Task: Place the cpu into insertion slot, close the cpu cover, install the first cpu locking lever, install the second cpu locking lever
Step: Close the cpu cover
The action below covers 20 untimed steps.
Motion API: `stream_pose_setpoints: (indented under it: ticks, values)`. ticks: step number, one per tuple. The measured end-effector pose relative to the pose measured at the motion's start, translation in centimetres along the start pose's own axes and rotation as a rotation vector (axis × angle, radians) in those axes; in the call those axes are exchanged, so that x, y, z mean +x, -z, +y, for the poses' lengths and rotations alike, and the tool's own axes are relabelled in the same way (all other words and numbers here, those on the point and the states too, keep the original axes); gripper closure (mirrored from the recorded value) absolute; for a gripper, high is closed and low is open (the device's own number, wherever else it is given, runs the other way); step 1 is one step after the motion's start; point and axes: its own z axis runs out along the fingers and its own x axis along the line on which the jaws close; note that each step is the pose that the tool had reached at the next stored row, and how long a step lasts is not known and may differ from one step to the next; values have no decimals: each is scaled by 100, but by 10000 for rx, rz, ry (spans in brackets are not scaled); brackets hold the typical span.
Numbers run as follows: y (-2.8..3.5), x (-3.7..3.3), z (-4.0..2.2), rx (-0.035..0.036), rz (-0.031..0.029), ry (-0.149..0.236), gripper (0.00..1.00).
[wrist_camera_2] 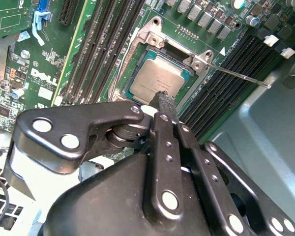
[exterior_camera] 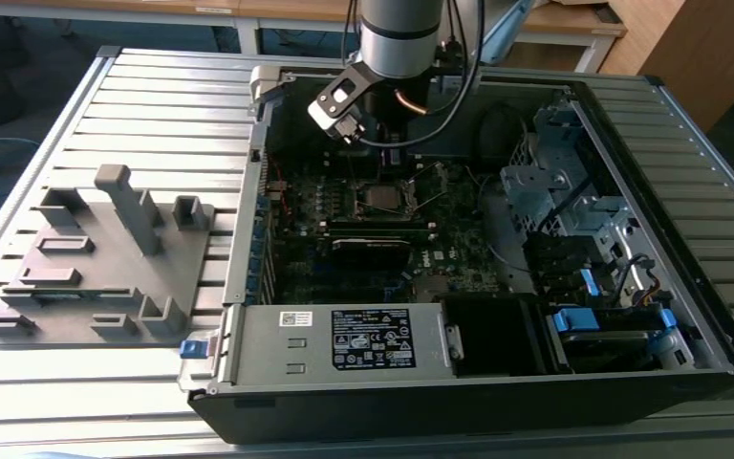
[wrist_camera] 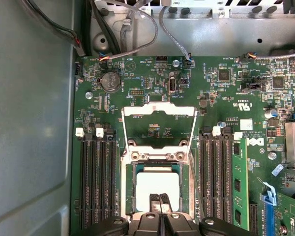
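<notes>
Soft daylight covers the desk, but the inside of the computer case lies dim. The cpu glares white at the tip of the pincer.

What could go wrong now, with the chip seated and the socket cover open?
1. The gripper sits shut at the edge of the flat silver-grey square cpu in the dark, silver-rimmed insertion slot; a sideways move might skew it.
2. The thin silvery square-frame cpu cover stands open and the thin metal lever rod juts out; either might snag the gripper.

The cpu has a dull grey metal top; the cover is bright metal; the board is matt green.
</notes>
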Motion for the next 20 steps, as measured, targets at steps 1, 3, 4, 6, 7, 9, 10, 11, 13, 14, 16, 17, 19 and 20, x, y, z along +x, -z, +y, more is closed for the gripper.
stream_pose_setpoints:
  ticks: [1,3,4,6,7,9,10,11,13,14,16,17,19,20]
  values:
    - [7,-1,0,4,-7,1,89]
    - [21,0,1,0,0,0,89]
    - [32,0,2,0,-1,0,89]
    - [57,1,3,0,-1,0,89]
    - [73,2,4,1,-2,0,89]
    - [105,2,6,0,-1,0,89]
    - [116,3,7,0,-2,0,89]
    - [124,3,7,1,-1,0,89]
    - [132,3,8,-1,1,0,89]
    - [132,3,8,-2,3,0,89]
    - [145,3,8,1,-3,1,89]
    - [153,3,9,1,-2,1,89]
    - [173,4,10,0,-2,0,89]
    - [180,4,10,1,-1,0,89]
